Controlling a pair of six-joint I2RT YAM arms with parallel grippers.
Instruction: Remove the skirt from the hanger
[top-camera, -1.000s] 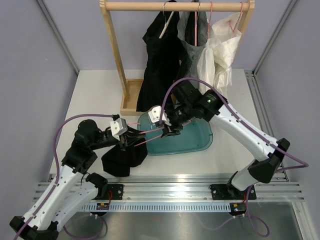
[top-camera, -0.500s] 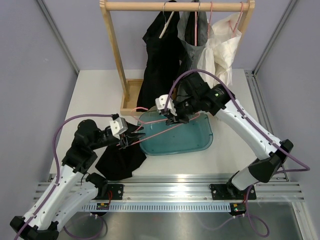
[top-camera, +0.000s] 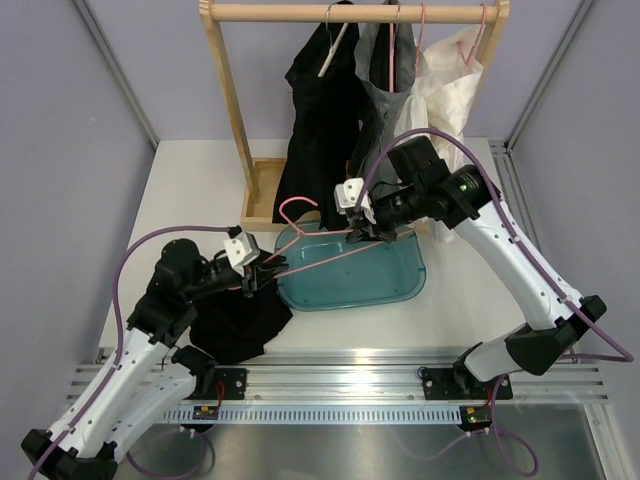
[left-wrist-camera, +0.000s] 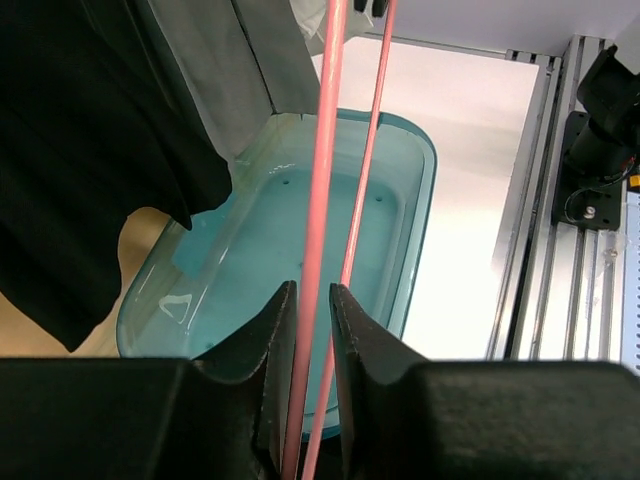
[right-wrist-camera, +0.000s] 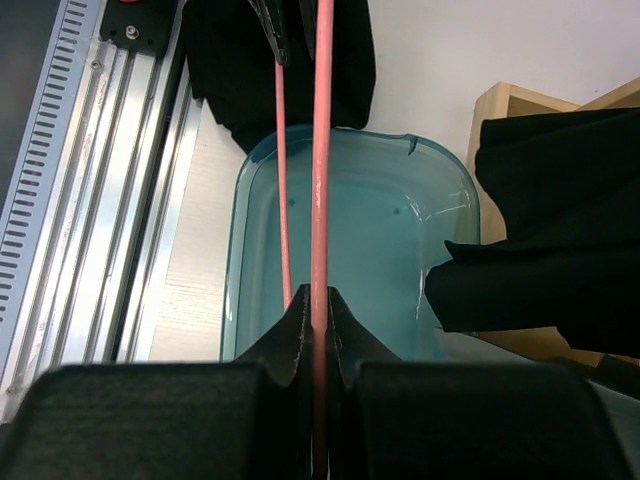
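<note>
The dark grey-to-black fabric skirt (top-camera: 240, 325) lies off the hanger as a crumpled heap on the white counter (top-camera: 190, 190). It is at 7 o'clock of the translucent teal plastic tub (top-camera: 410, 285), just beside the tub's near-left corner. Pleats and waist edge cannot be made out.

The left gripper (top-camera: 262, 275) sits well above the heap's 1 o'clock edge; it does not touch the fabric. The right gripper (top-camera: 372, 232) is well apart from the skirt, at its 2 o'clock, over the tub's far rim.

The thin pink wire hanger (right-wrist-camera: 322, 150) spans the tub in the air between the two grippers, hook on the far side.
- Left gripper: fingers drawn close about the hanger's wires at its left end.
- Right gripper: fingers clamped on the wire at its right end.

Left arm: elbow folded, forearm over the skirt, pointing to 3 o'clock. Right arm: reaches from its base toward 11 o'clock, elbow high, wrist turned to 9 o'clock.

At 12 o'clock of the tub stands a light wooden rack (top-camera: 228, 110). It carries a black garment (top-camera: 320, 120), a grey garment (top-camera: 385, 85) and a white garment (top-camera: 440, 110).
</note>
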